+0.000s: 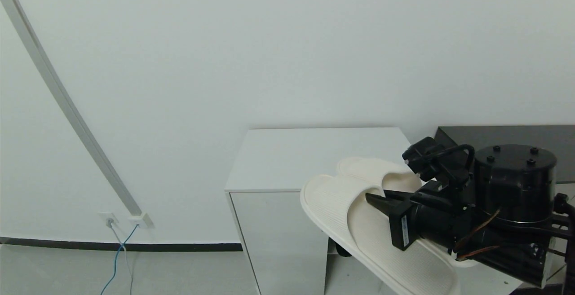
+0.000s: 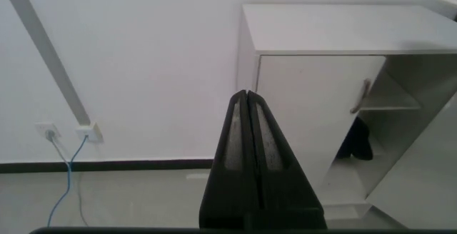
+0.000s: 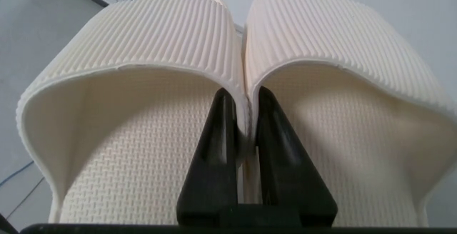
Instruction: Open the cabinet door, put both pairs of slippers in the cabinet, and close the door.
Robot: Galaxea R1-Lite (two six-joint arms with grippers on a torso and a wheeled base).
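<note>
- Right jaws pinch the two touching inner strap edges of the slippers (image 3: 143, 63), going in from the heel end.
- Slippers side by side, long axis in line with the jaws, toes away from them. In the head view they run from low right to upper left, toes higher.
- Pair is held in the air just before the cabinet (image 1: 278, 223), over its right front corner.
- Opening (image 2: 407, 84) is on the cabinet's right half, with a shelf (image 2: 391, 107) inside. Left panel (image 2: 314, 120) is shut, handle (image 2: 359, 97) at its edge.
- Judgement: the opening sits below the toes, so lower first, then push along the long axis. Right arm is nearer.
- Left jaws pressed together, empty, aimed at the cabinet.
</note>
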